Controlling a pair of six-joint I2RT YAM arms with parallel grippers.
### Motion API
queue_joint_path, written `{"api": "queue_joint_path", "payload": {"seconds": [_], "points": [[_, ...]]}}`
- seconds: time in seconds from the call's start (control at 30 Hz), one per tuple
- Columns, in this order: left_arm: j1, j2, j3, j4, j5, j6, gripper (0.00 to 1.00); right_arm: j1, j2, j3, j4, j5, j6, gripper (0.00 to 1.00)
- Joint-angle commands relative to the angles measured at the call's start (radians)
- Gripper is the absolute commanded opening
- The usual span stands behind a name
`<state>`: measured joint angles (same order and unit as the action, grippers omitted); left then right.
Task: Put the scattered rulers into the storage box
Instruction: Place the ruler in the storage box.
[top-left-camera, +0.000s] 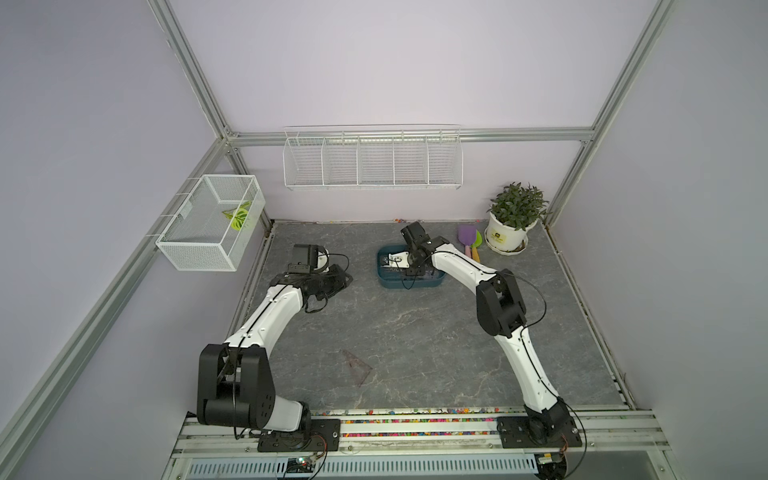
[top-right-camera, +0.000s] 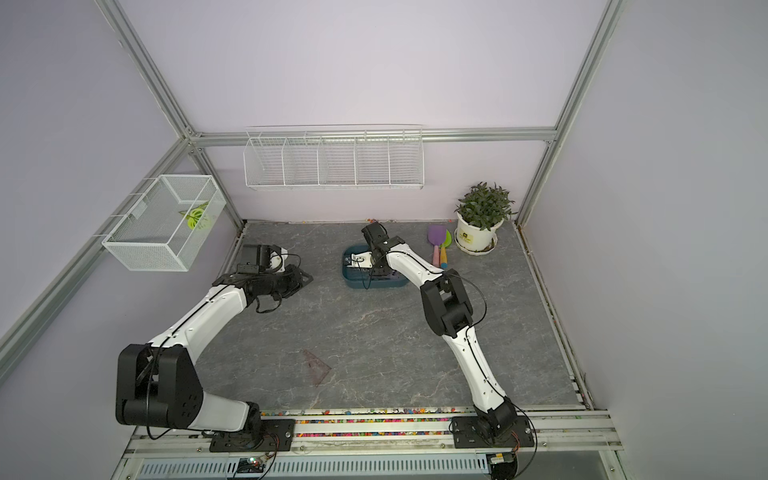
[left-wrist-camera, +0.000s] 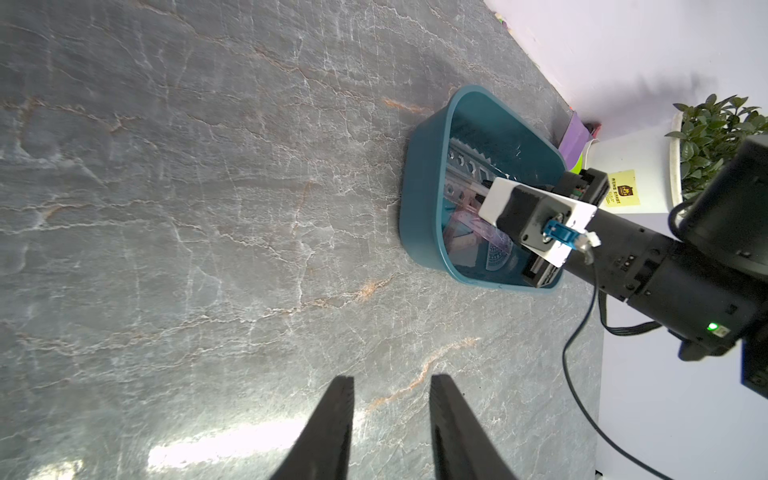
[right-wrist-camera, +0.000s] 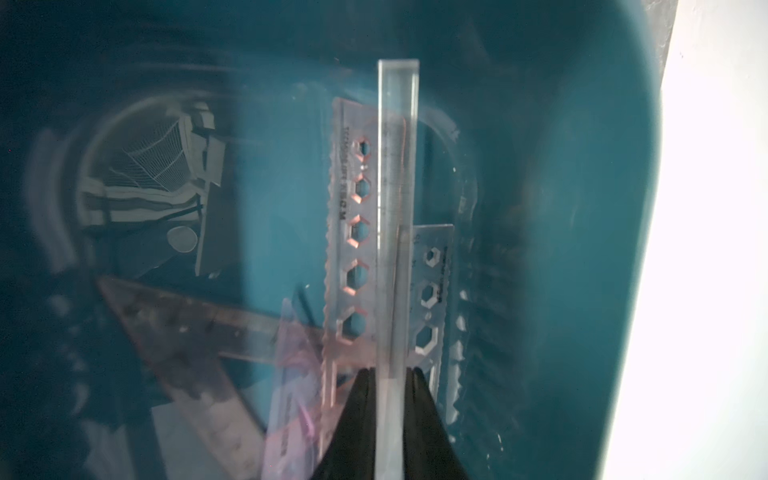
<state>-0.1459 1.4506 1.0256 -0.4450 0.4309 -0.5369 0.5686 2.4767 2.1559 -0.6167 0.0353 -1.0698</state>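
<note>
The dark teal storage box (top-left-camera: 388, 283) (top-right-camera: 353, 283) sits at the back middle of the table in both top views. My right gripper (right-wrist-camera: 390, 372) reaches down into it, shut on a clear straight ruler (right-wrist-camera: 397, 208) seen edge-on. Under it in the box (right-wrist-camera: 582, 166) lie a brownish ruler with hexagon holes (right-wrist-camera: 353, 232), a clear stencil ruler (right-wrist-camera: 432, 291), a brown triangle (right-wrist-camera: 187, 324) and a purple triangle (right-wrist-camera: 291, 374). One brown triangle (top-left-camera: 357, 365) (top-right-camera: 316, 365) lies flat near the table's front. My left gripper (left-wrist-camera: 391, 378) (top-left-camera: 343, 276) hovers left of the box (left-wrist-camera: 419, 199), open and empty.
A potted plant (top-left-camera: 509, 232) stands at the back right, with purple and green toy shovels (top-left-camera: 469, 241) beside it, close to the box. A white wire-mesh basket (top-left-camera: 208, 224) hangs on the left wall and a long white wire rack (top-left-camera: 372, 160) on the back wall.
</note>
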Motion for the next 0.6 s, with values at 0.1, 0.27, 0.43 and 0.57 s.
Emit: {"api": "queue_joint_path", "payload": {"seconds": [0.1, 0.27, 0.43, 0.57], "points": [[0.011, 0.011, 0.025, 0.015, 0.027, 0.01, 0.36, -0.004, 0.022, 0.021, 0.033, 0.013, -0.006, 0.02], [0.018, 0.014, 0.021, 0.02, 0.035, 0.007, 0.36, -0.004, 0.019, 0.022, 0.038, 0.004, 0.011, 0.11], [0.019, 0.002, 0.015, 0.026, 0.043, 0.007, 0.36, -0.004, 0.016, 0.022, 0.048, 0.035, 0.012, 0.37], [0.02, -0.01, 0.004, 0.031, 0.044, 0.006, 0.36, -0.003, 0.007, 0.023, 0.045, 0.039, 0.023, 0.47]]}}
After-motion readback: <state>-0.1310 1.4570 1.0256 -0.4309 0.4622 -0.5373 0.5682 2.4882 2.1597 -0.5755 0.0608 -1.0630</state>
